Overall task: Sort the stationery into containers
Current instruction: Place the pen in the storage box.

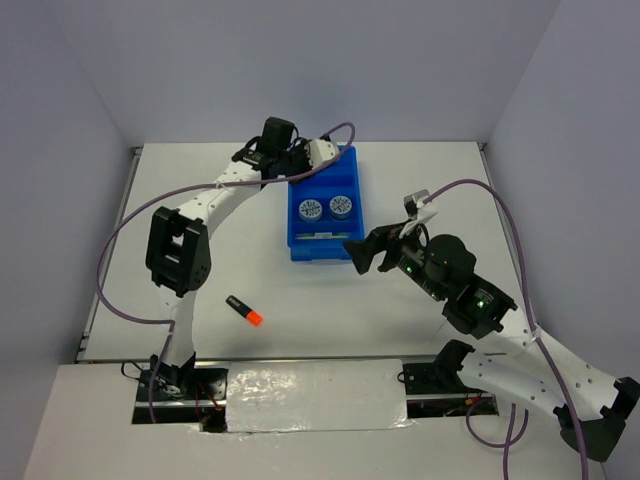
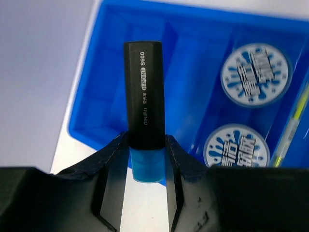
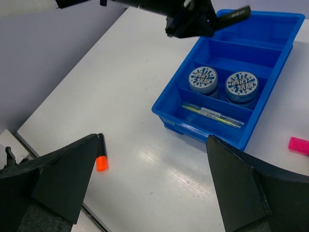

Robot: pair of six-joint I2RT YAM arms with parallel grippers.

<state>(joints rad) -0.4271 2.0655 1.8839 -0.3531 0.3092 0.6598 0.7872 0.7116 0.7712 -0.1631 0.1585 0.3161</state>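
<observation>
White table point(image 1: 400, 320) below: my left gripper point(image 2: 146, 141) clamps the blue-ended marker point(image 2: 143, 82) by its cap end, I judge to drop it lengthwise into the blue tray point(image 1: 322, 250), second-farthest compartment. Two tubs point(image 1: 311, 210) sit nearer. My right gripper point(image 3: 153, 145) hangs spread, holding nothing; an orange-ended marker point(image 1: 243, 309) lies loose, unobstructed.

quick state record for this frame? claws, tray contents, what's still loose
left claw: shut on blue marker, held over the tray's far half
right claw: open, holding nothing
tray: four compartments
tubs: two, side by side, in the compartment next to the nearest
sticks: nearest compartment
loose: orange marker, left of and nearer than the tray; pink piece, beside the tray, not touching it
</observation>
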